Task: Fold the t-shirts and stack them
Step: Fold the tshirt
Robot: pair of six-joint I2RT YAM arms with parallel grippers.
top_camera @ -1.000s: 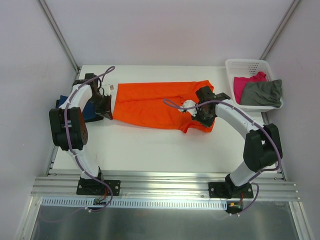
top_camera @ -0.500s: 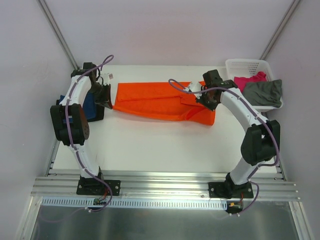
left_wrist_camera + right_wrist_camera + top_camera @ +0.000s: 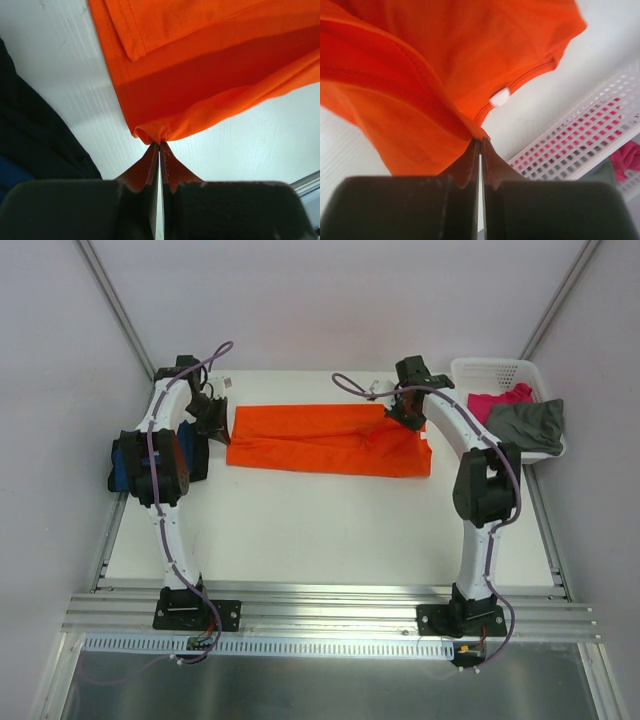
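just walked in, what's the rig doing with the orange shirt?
Both arms are handling the orange t-shirt. The left gripper is shut on its left end and the right gripper is shut on the edge near the collar. The shirt is stretched in a long band across the far part of the table. A navy t-shirt lies by the left arm. The pink t-shirt and grey-olive t-shirt are in the white basket, not yet folded.

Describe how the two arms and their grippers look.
The left arm and right arm are white tubular links with black joint housings, each trailed by purple cables. The left gripper and right gripper have black blocky bodies tapering to thin tips.
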